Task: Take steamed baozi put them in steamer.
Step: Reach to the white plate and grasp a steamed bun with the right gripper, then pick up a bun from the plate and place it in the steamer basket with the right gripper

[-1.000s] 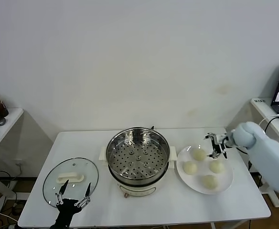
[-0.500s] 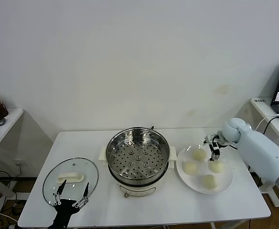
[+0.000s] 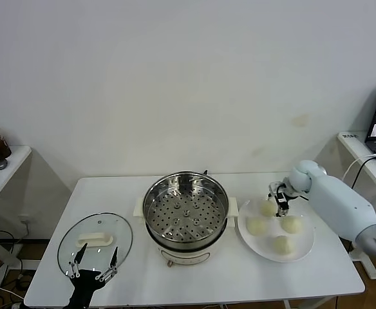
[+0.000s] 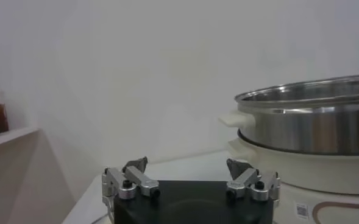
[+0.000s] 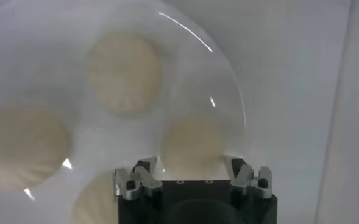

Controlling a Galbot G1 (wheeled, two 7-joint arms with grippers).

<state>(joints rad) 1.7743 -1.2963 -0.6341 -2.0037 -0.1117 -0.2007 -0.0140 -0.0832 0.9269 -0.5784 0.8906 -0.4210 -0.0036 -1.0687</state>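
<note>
Left end effector parked well above the near left edge of the white counter, fingers spread, nothing between them. I keep it there so it stays clear of the working side. Just beyond it lies the round glass lid with white handle, flat on the counter, leaving the pot uncovered for loading.

Centre: round shiny stainless-steel steamer on a white base. Perforated tray bare, no bun inside yet.

Right of it, nearly touching the base handle: flat white plate carrying all four pale cream-yellow steamed baozi, set apart from each other, which leaves room for fingers.

Right end effector is poised over the rear bun nearest the steamer. In the wrist view its fingers straddle that bun, parted and not gripping. I judge this the approach for the first pick.
</note>
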